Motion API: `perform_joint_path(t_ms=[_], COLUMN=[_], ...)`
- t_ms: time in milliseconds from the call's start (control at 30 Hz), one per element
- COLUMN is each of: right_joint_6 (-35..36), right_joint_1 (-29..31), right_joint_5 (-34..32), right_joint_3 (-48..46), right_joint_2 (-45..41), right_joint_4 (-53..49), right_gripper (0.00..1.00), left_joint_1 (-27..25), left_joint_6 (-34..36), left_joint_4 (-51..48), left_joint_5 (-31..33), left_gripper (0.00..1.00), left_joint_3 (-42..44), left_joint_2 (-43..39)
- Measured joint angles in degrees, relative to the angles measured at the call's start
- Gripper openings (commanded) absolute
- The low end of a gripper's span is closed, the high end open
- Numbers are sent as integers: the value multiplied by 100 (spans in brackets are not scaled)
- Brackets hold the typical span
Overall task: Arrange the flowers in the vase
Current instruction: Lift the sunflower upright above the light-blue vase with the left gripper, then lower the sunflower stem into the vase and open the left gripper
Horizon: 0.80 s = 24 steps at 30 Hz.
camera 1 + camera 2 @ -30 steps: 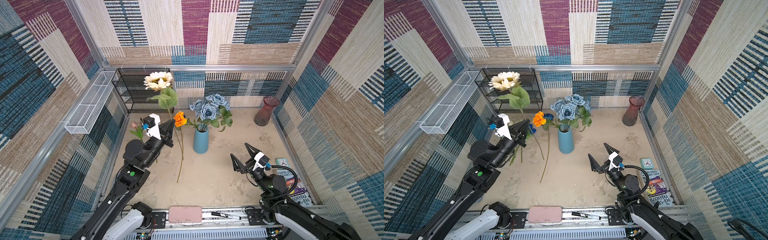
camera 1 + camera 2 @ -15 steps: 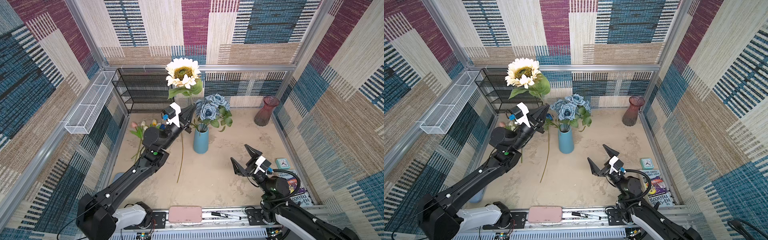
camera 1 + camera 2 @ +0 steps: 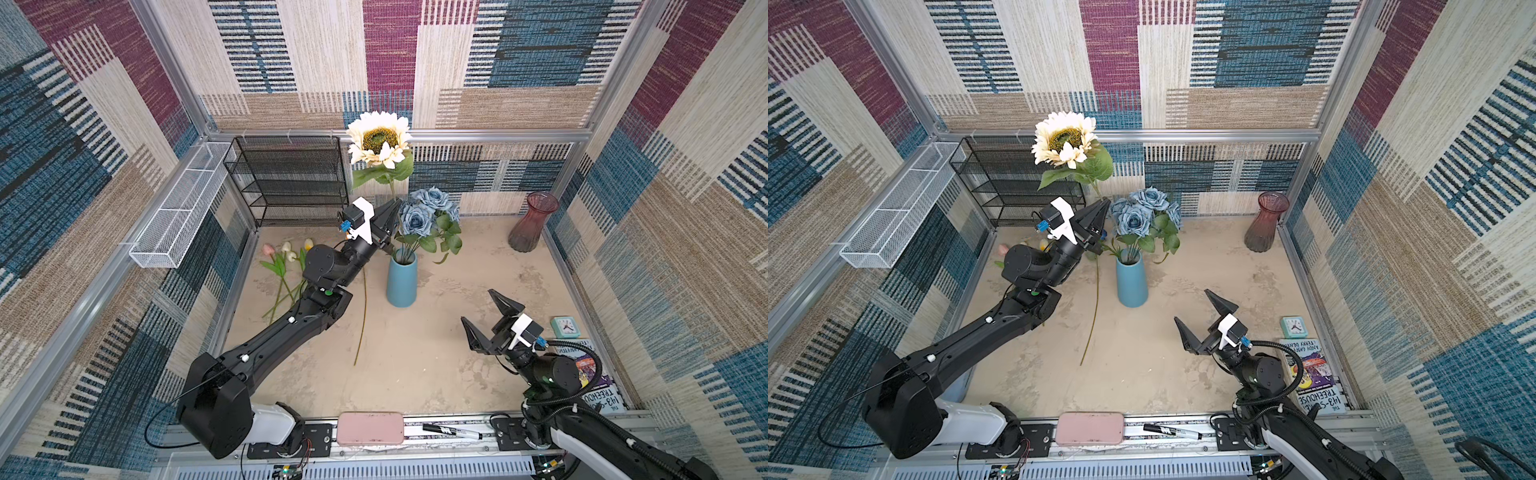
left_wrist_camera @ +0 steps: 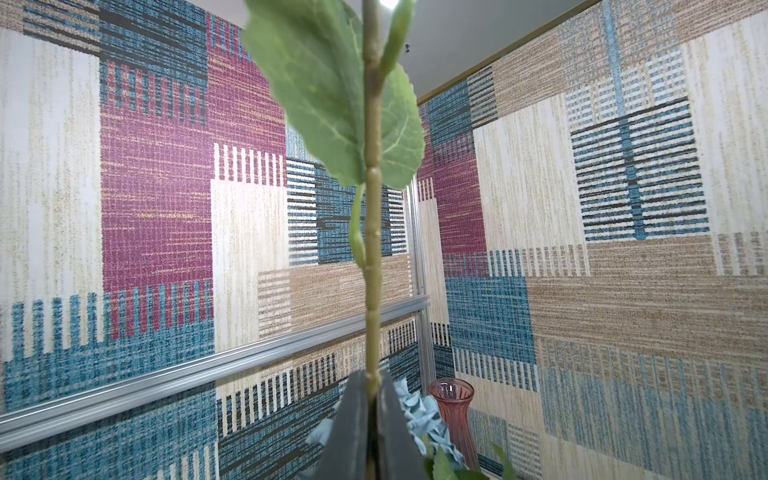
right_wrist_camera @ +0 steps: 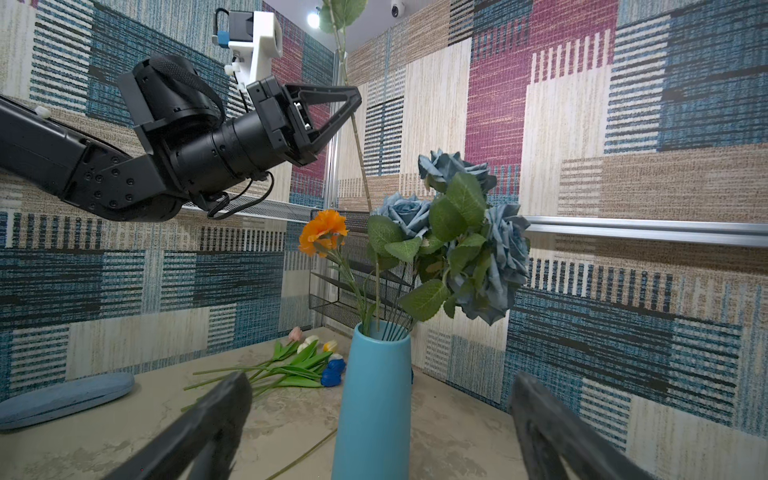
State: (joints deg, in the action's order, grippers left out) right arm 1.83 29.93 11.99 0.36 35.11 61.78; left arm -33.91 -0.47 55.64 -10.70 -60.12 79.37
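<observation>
Cream sunflower (image 3: pixel 379 139) is standing tall above the left claw (image 3: pixel 392 208), which is pinching its stem tight just under the leaves, the rest of the stem trailing down below the claw toward the mouth of the blue vase. Just beside this claw the dusty-blue roses (image 3: pixel 415 220) and an orange flower (image 5: pixel 323 230) are sitting in the blue vase (image 3: pixel 401 282). Tulips (image 3: pixel 286 253) and a bright blue rose (image 5: pixel 332 372) are lying on the bench below that claw, away from the vase. Right claw (image 3: pixel 478 308) is hanging spread wide and empty, well apart, pointing at the vase
</observation>
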Motion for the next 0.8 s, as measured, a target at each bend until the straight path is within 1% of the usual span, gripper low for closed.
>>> perform_joint_path(t_ms=[333, 800], right_joint_6=[0, 0], right_joint_1=[0, 0], right_joint_5=[7, 44], right_joint_3=[-2, -2], right_joint_2=[103, 92], right_joint_4=[-4, -4], right_gripper=[100, 100], left_joint_1=[0, 0], left_joint_6=[-2, -153], left_joint_4=[-48, -107], left_joint_5=[201, 450], left_gripper=[0, 0], left_joint_3=[570, 885], left_joint_2=[-275, -94])
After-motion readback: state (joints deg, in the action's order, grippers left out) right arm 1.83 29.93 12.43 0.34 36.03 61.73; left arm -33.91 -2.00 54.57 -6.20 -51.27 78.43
